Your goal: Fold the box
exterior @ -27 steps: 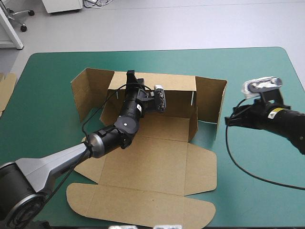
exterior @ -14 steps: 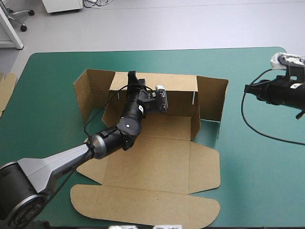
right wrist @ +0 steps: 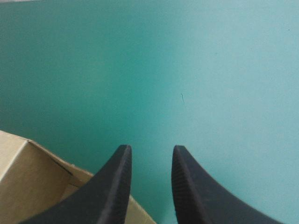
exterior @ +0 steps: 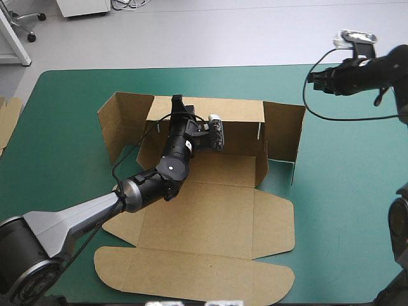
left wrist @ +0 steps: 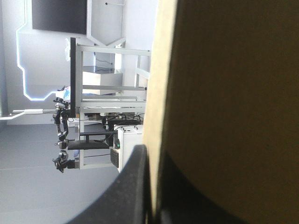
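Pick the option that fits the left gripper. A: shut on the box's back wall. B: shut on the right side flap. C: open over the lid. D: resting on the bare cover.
A: the left gripper grips the top edge of the box at its back wall, with the board between its fingers in the wrist view.

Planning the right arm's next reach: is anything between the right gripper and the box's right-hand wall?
Nothing visible. The right gripper hangs open, apart from the raised right-hand wall of the box, with only bare teal-green cover between them.
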